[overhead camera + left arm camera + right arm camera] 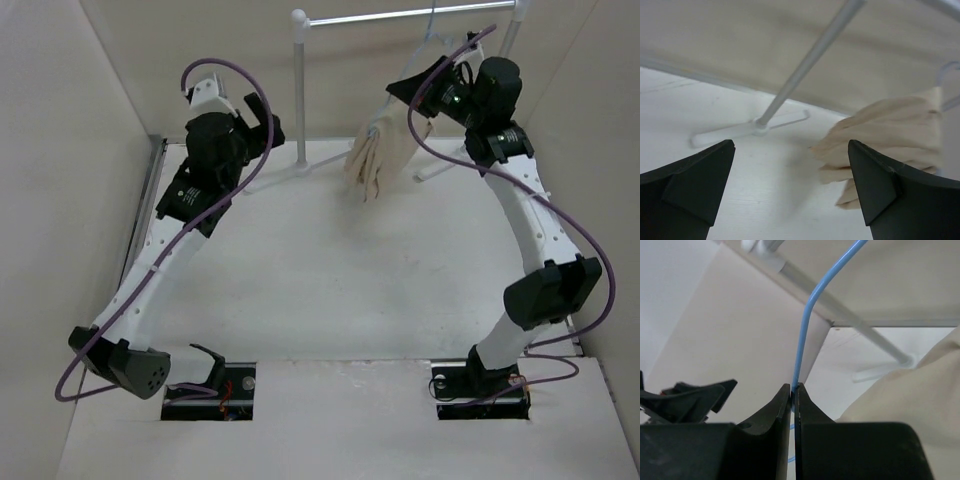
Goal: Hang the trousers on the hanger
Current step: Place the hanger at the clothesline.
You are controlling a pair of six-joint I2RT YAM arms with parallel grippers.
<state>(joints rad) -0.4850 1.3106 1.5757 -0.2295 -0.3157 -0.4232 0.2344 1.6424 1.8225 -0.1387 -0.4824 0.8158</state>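
Observation:
The beige trousers (pixel 378 160) hang folded over the hanger (pixel 428 45), just under the rack's rail at the back, with their lower ends close above the table. My right gripper (pixel 418 88) is shut on the hanger's thin wire, which looks blue in the right wrist view (pixel 807 315); the wire runs up from between the closed fingertips (pixel 794 387), and the trousers (pixel 920 390) are at the right. My left gripper (pixel 266 128) is open and empty, left of the trousers. In the left wrist view the gripper (pixel 791 150) faces the trousers (pixel 890 130).
A white-poled garment rack stands at the back, with a metal rail (pixel 400 17), a left pole (pixel 298 90) and a flat foot (pixel 750 130). Beige walls enclose the table on three sides. The rail also shows in the right wrist view (pixel 790 272).

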